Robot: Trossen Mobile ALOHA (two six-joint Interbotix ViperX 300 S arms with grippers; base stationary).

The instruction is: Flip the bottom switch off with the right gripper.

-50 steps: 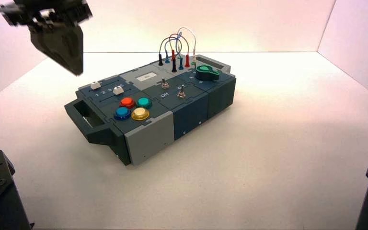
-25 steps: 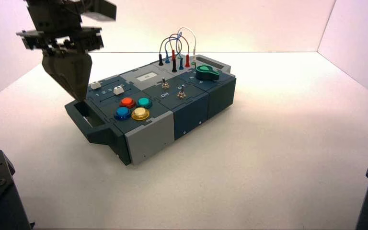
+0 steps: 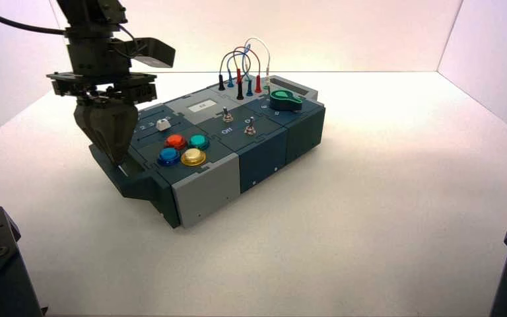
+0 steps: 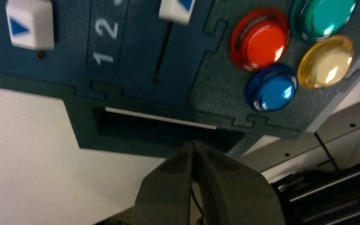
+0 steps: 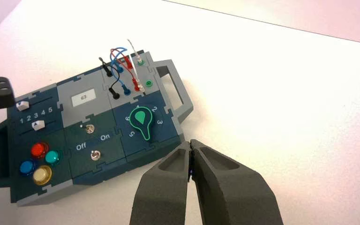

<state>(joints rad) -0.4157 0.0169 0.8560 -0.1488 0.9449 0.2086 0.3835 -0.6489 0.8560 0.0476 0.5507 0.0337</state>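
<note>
The bottom switch [image 3: 251, 127] is a small metal toggle near the box's front edge; the right wrist view shows it [image 5: 94, 155] below the "Off On" lettering. My right gripper [image 5: 190, 143] is shut on nothing. It hangs well back from the box, off the knob end, and is out of the high view. My left gripper [image 3: 117, 157] is the one at the box. It is shut, with its tip [image 4: 193, 144] just over the handle slot [image 4: 159, 126] at the box's left end, far from both switches.
A second toggle [image 3: 226, 116] stands behind the bottom one. Red, teal, blue and yellow buttons [image 3: 183, 149] sit beside the left gripper, with two white sliders [image 4: 29, 23] behind them. The green knob [image 3: 285, 100] and looped wires [image 3: 243, 63] fill the far right end.
My left gripper has swung down and to the right, from high above the table's left side to the handle at the box's left end. The box's parts have not moved.
</note>
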